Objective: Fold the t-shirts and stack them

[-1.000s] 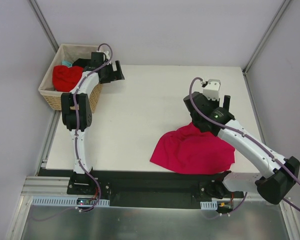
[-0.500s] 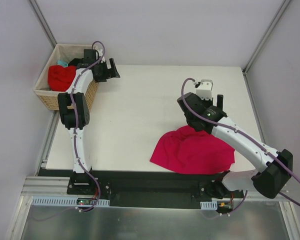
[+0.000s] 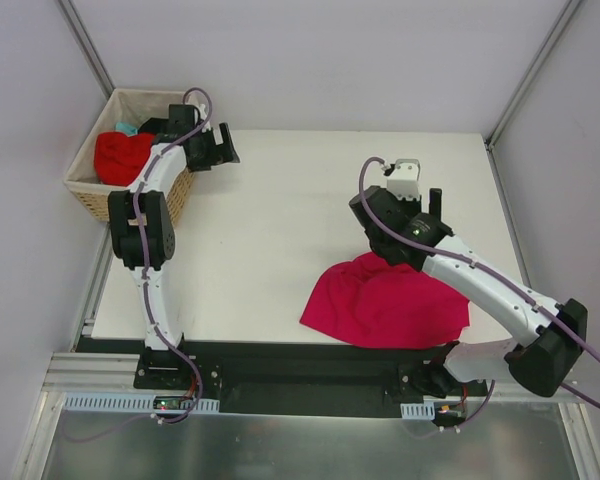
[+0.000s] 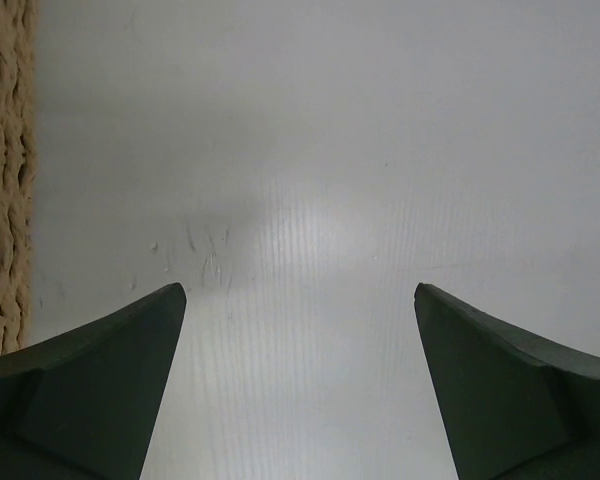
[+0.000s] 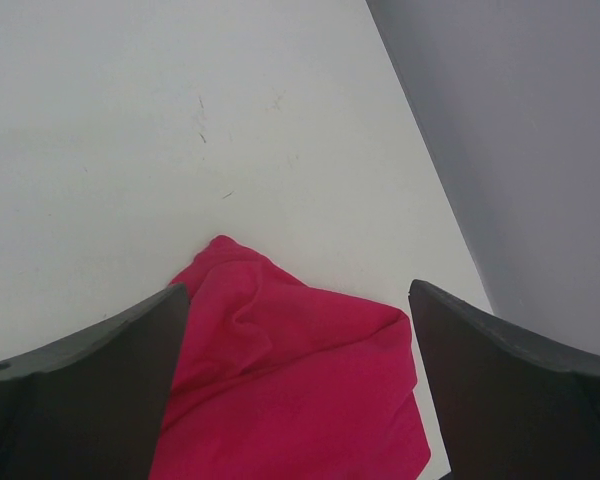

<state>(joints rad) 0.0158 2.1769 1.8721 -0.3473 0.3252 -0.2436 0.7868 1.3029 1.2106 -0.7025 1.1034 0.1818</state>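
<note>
"Where are the shirts?"
"The crimson t-shirt (image 3: 385, 305) lies crumpled near-right, its far edge hidden under the right arm (image 3: 480, 285). The red t-shirt (image 3: 120, 155) is in the far-left basket (image 3: 88, 186)."
"And the grippers?"
"The left gripper (image 4: 298, 290) and right gripper (image 5: 297, 288) are both spread wide and empty."

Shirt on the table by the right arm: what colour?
Crimson-pink t-shirt, plain, no pattern visible. Shows best in the top external view.

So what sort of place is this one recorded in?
Probably a lab test cell, not a home: a white table walled by blank panels, left arm and right arm bolted at its near edge.
</note>
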